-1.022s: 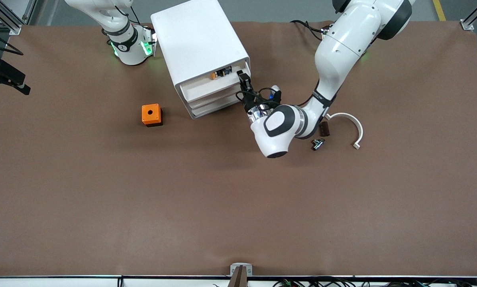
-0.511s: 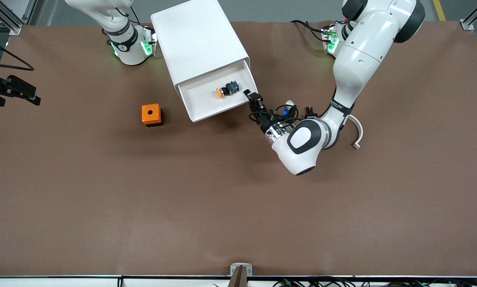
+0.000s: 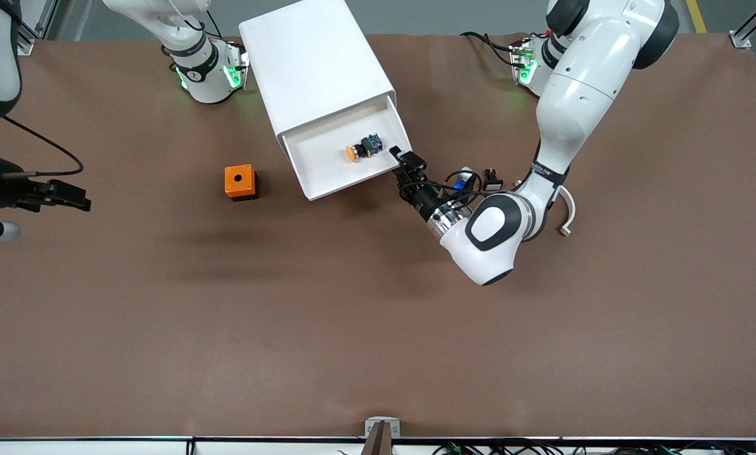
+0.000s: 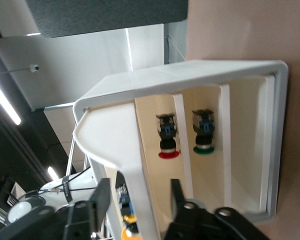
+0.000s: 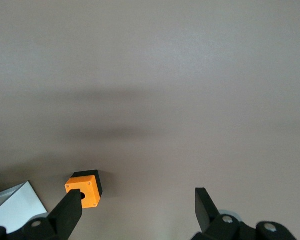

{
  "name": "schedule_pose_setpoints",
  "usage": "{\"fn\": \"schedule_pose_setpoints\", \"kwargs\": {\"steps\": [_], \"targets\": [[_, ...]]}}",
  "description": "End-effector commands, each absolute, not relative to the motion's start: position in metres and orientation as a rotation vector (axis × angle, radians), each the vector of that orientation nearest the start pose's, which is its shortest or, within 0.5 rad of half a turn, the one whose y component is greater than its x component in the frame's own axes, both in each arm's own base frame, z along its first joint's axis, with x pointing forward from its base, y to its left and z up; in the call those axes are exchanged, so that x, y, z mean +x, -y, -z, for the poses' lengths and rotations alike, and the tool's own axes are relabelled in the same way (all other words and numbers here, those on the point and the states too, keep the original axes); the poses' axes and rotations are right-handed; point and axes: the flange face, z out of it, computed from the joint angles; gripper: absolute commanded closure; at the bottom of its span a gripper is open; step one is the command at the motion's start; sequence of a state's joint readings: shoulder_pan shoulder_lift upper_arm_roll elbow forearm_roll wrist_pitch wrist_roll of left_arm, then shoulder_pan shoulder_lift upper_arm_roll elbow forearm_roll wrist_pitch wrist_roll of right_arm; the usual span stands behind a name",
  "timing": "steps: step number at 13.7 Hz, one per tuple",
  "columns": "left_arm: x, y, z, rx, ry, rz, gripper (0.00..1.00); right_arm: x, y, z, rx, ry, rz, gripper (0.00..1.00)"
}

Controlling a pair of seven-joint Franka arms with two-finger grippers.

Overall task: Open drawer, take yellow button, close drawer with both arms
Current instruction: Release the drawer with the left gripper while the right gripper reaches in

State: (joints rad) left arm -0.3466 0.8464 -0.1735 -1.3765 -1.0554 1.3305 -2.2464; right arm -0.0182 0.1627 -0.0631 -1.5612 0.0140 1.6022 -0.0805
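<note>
The white cabinet (image 3: pixel 308 63) has its top drawer (image 3: pixel 321 161) pulled out. The button (image 3: pixel 360 149), orange cap and blue rear, lies in the drawer tray; in the left wrist view the button (image 4: pixel 126 227) peeks out past the drawer's front wall (image 4: pixel 140 170). My left gripper (image 3: pixel 407 158) (image 4: pixel 138 197) is at the drawer's front corner toward the left arm's end, open, one finger on each side of the front wall and not pressing on it. My right gripper (image 3: pixel 78 197) (image 5: pixel 137 207) is open and holds nothing, over the table toward the right arm's end.
An orange cube box (image 3: pixel 240 182) (image 5: pixel 84 189) with a round hole stands beside the cabinet toward the right arm's end. A white curved piece (image 3: pixel 566 205) and a small black part (image 3: pixel 492 180) lie by the left arm. Red-capped (image 4: pixel 167 137) and green-capped (image 4: pixel 203 132) buttons show lower in the cabinet.
The top drawer has slid out of the cabinet, drawn by the left gripper, whose jaws have now spread off the front wall. The right arm has swung in over the table.
</note>
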Motion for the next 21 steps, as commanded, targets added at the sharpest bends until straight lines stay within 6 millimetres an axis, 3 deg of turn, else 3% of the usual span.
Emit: {"fn": "schedule_pose_setpoints", "kwargs": {"steps": [1,2,4,7,11,14,16,19,21], "targets": [[0.56,0.382,-0.256,-1.213,1.717,-1.79,0.0,0.601,0.04,-0.545,-3.127,-0.025,-0.174,0.0],[0.572,0.373,-0.263,-1.276,1.723,-1.835,0.0,0.601,0.033,-0.546,-3.121,-0.111,-0.174,0.0],[0.591,0.364,-0.287,-1.473,1.706,-1.913,0.0,0.6,-0.004,-0.548,-3.118,-0.332,-0.186,0.0],[0.609,0.341,-0.297,-1.789,1.647,-2.014,0.0,0.588,-0.054,-0.56,-2.979,-0.607,-0.24,0.0],[0.637,0.305,-0.322,-2.407,1.483,-1.918,0.0,0.566,-0.14,-0.574,-2.933,-0.836,-0.244,0.0],[0.644,0.285,-0.366,-2.817,1.305,-1.594,0.0,0.542,-0.197,-0.58,-2.902,-0.984,-0.242,0.0],[0.648,0.276,-0.409,-3.023,1.228,-1.272,0.0,0.527,-0.239,-0.578,-2.878,-1.066,-0.23,0.0],[0.654,0.282,-0.427,-3.161,1.127,-0.866,0.0,0.498,-0.307,-0.562,-2.832,-1.178,-0.204,0.0],[0.65,0.302,-0.425,-3.149,0.994,-0.564,0.0,0.479,-0.342,-0.552,-2.807,-1.214,-0.176,0.0]]}}
